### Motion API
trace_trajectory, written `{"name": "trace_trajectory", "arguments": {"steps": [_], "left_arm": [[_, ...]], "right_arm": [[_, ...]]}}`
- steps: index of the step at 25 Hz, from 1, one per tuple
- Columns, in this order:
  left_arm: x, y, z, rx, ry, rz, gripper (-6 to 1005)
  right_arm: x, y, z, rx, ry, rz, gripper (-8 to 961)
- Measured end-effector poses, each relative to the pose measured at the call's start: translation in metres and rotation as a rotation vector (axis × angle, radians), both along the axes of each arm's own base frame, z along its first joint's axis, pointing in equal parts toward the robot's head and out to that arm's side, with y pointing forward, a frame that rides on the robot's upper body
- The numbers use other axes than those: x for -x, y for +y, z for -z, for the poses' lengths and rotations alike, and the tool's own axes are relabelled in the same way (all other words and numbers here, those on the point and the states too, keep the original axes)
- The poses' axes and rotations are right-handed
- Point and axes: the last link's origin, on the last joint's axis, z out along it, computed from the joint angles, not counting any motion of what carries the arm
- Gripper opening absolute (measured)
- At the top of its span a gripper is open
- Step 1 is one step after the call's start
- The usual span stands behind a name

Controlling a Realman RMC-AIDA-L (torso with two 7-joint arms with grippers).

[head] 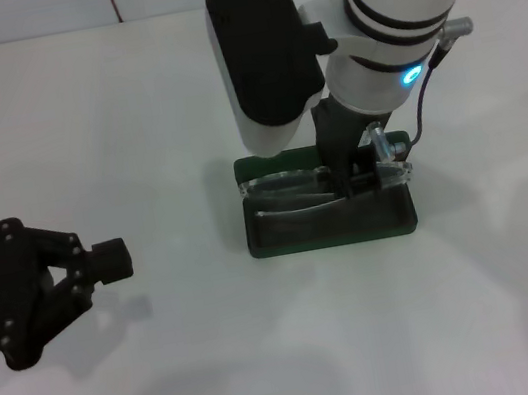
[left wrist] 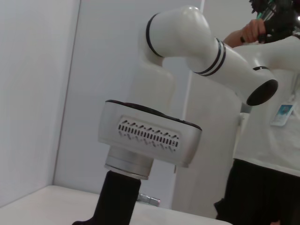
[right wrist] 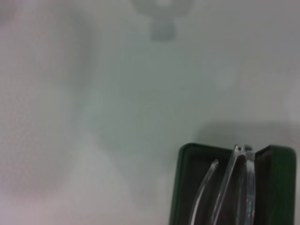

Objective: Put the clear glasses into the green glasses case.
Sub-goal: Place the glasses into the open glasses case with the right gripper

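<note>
Clear glasses [head: 327, 182] are held by the right gripper just above the open green glasses case [head: 330, 230].

Work surface: plain white table [head: 128, 109], matte, softly shadowed.
Walls: pale grey panels [left wrist: 37, 93] with vertical seams.
Background: person [left wrist: 267, 178], white shirt, dark trousers, lanyard badge.

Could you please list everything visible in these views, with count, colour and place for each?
green glasses case: one, dark green, open on the table right of centre.
clear glasses: one pair, transparent, held in the right gripper just over the open case.
table: one, white, under everything.
person: one, white top and dark trousers, standing behind the robot in the left wrist view.
left gripper: one, black, well above the table's left side, away from the case.
right gripper: one, black on a white arm, just above the case, holding the glasses.
</note>
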Motion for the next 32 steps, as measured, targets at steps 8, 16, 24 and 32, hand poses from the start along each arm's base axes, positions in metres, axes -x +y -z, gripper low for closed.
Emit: {"name": "trace_trajectory", "arguments": {"steps": [8,16,24,32], "left_arm": [[0.004,0.002,-0.004,-0.039,0.0,-0.025,44],[0.005,0.001,-0.004,-0.038,0.003,-0.031,44],[0.009,-0.002,0.002,0.005,0.054,-0.03,44],[0.016,-0.005,-0.001,0.006,0.107,-0.021,44]], "right_arm": [[-0.002,-0.002,0.007,-0.006,-0.015,-0.032,132],[-0.006,-0.004,0.012,-0.015,-0.038,-0.036,135],[-0.008,-0.003,0.013,-0.027,-0.043,-0.042,138],[-0.011,-0.002,0.013,-0.037,-0.042,-0.045,140]]}}
